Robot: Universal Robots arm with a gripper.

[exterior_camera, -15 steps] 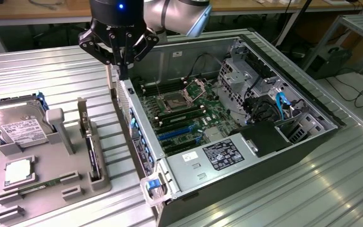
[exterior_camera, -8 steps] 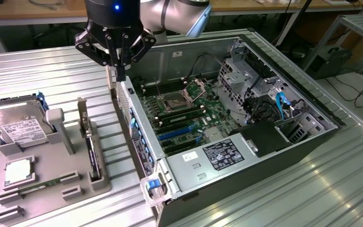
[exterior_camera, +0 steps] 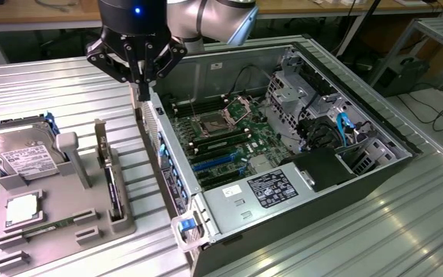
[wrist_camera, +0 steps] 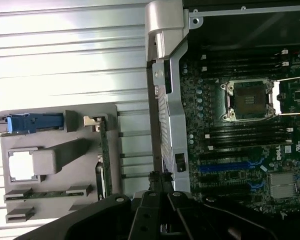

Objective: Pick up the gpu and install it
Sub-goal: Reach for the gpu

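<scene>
Exterior view shows you the gripper (exterior_camera: 139, 97) with its fingers pressed together on nothing, hanging above the rear wall of the open computer case (exterior_camera: 345, 225), just beside the grey fixture tray (exterior_camera: 58, 197); the pick is not yet made. Your gpu (exterior_camera: 112, 184) stands on its long edge in a slot along the tray's edge nearest the case, pale bracket upright at one end. It is probably kept that way so its top edge is free for a pinch from above.
</scene>
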